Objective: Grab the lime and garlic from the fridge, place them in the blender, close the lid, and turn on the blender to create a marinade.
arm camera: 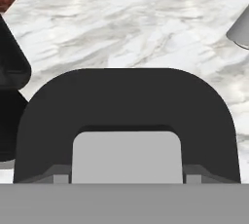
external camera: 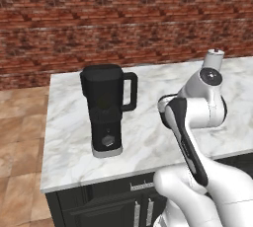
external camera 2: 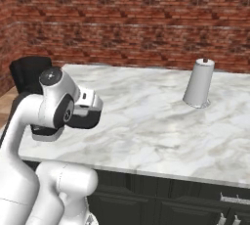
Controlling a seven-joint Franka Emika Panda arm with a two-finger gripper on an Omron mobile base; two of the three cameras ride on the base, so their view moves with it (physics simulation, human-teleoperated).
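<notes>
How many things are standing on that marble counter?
2. The black blender stands near the counter's left end, its jug open on top. The pale grey roll on a stand sits toward the right, far side. The arm may hide others.

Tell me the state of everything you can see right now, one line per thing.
blender: upright on the counter, no lid on it.
lid: off the blender, held level with its grey cap between the fingers.
gripper: closed on the lid.
paper towel roll: upright on its stand.
cabinet doors: shut.
</notes>
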